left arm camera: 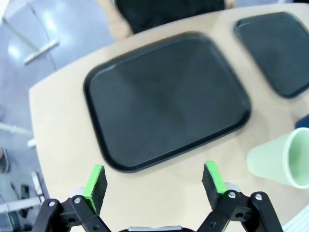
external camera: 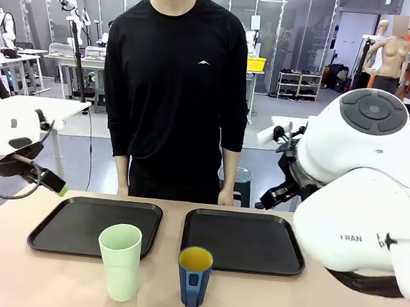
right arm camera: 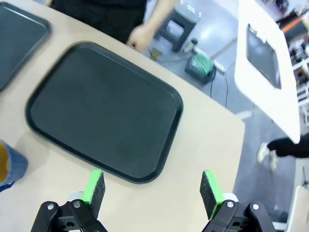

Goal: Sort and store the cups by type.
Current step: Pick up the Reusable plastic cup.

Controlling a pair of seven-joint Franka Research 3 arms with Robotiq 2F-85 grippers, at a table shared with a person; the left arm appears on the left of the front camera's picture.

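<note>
Front view, where stuff is: the mint tumbler (external camera: 119,261) and the blue cup (external camera: 194,276) stand on the table (external camera: 21,281) near our edge, side by side but apart, with the tumbler on the left. Behind them sit the left tray (external camera: 76,225) and the right tray (external camera: 255,240), both bare.

Front view, which way they point: both cups are upright, mouths up, long axis vertical. The blue one shows its yellow inside and what looks like a handle facing us.

Front view, person: standing at the far side, both hands down by the table edge, touching nothing.

Left wrist view, fingers: our left gripper (left arm camera: 155,176) is spread wide with nothing between the green pads (left arm camera: 96,181). It hangs over bare table just short of the left tray's near rim. The tumbler is off at the lower right, beside the jaws, not between them.

Right wrist view, fingers: our right gripper (right arm camera: 153,186) is also wide open and empty, above the table by the right tray's near rim. The blue cup peeks in at the left edge, well off the jaws' line.

Step in hand: we'd say the very start, since no cup is picked up and neither tray is loaded.

Next move: probably swing a gripper over to its nearer cup, drop down, and close across the upright wall without tipping it. The tall tumbler looks like the tippier one.
</note>
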